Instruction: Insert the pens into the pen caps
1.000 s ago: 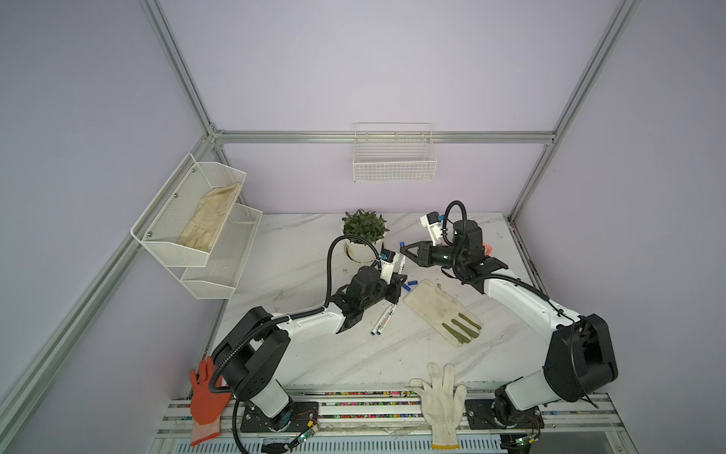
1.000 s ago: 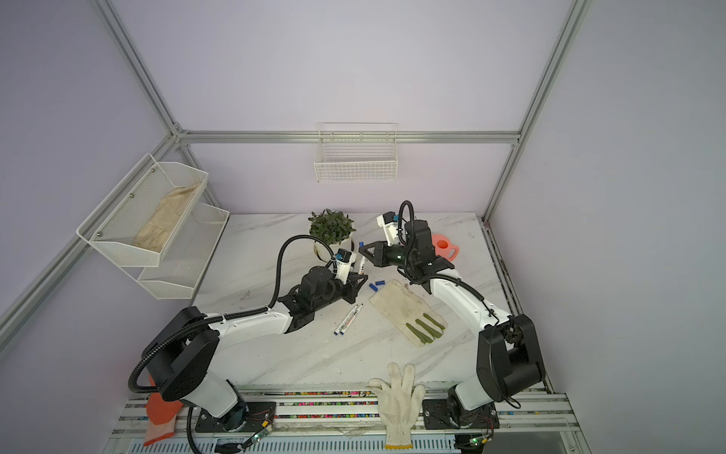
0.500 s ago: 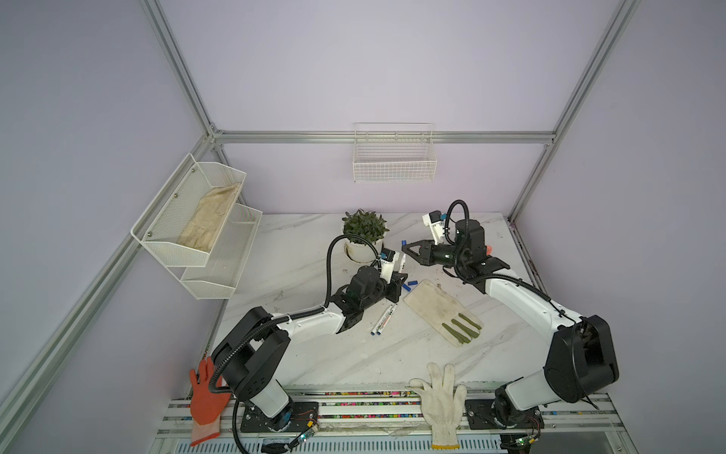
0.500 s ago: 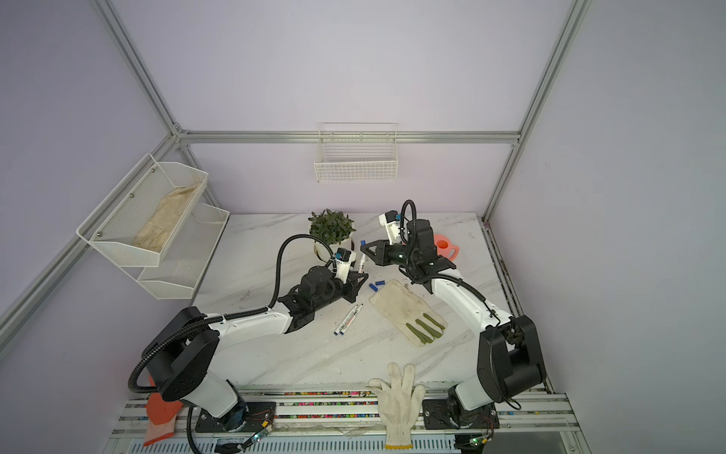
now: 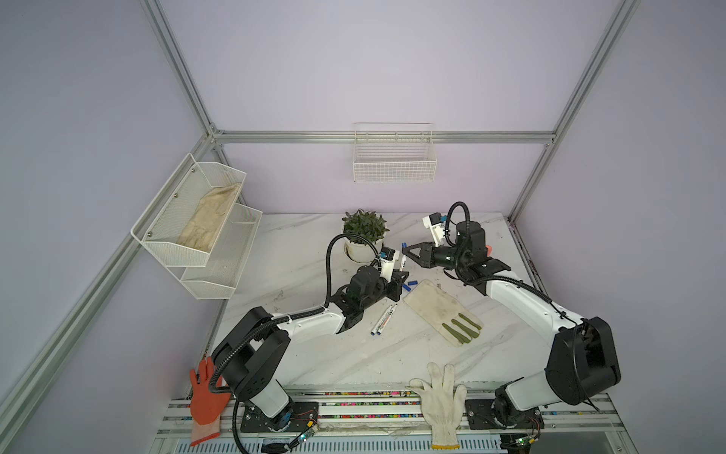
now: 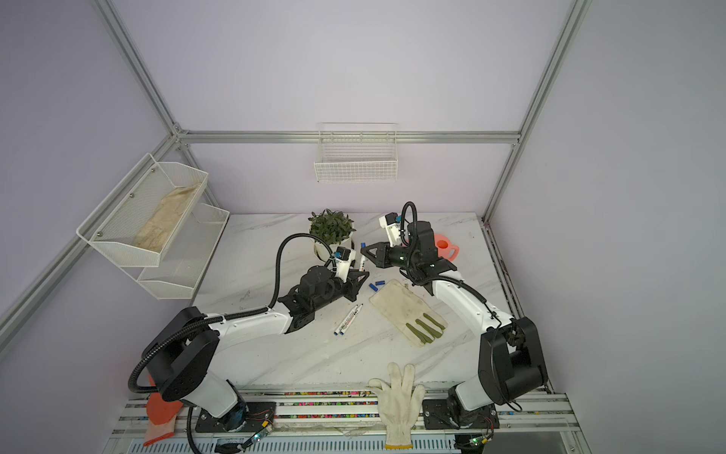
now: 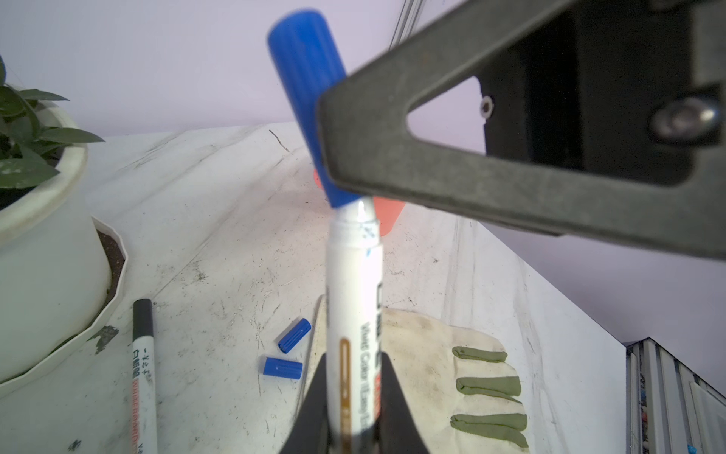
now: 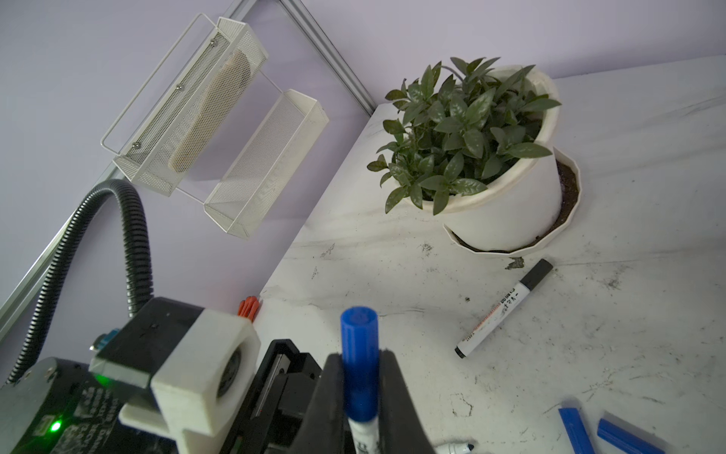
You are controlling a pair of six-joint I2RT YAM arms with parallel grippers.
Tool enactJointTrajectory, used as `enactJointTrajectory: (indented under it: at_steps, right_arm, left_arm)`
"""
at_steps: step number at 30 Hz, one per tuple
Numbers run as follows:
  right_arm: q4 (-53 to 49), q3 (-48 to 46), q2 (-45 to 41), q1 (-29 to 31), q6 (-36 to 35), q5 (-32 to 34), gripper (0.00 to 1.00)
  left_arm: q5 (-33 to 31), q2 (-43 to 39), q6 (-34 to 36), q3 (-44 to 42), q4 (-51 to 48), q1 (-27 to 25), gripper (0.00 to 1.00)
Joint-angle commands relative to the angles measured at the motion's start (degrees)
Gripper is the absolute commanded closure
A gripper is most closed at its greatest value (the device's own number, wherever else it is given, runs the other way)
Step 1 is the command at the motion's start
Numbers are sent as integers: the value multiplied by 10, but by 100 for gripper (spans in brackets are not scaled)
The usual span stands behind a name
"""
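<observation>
It's a little booth with plain lilac walls [image 5: 353,59] and an aluminium frame [image 5: 377,137] running along the corners. The work surface is a white marble-look tabletop [image 5: 298,251], pretty scuffed, under soft even light. A white wire basket [image 5: 394,165] hangs on the back wall, and a two-tier mesh shelf [image 5: 224,267] on a side wall.
</observation>
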Motion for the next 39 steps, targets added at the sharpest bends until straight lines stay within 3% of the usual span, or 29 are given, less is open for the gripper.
enactJointTrajectory:
  at_steps: [1, 9, 19, 24, 39]
  right_arm:
    - [5, -10, -20, -2, -6, -31, 100]
    - [-3, -15, -33, -3, -21, -49, 100]
    - [-62, -10, -41, 1, -78, -22, 99]
    - [-71, -11, -47, 10, -91, -25, 99]
    - [-67, 10, -55, 15, -101, 10, 96]
  left_arm:
    - [0, 8, -39, 32, 81, 20, 100]
    - [28, 32, -74, 88, 157, 60, 100]
    - [37, 51, 22, 180, 147, 65, 100]
    - [44, 61, 34, 204, 150, 64, 100]
    - [56, 71, 101, 163, 297, 41, 100]
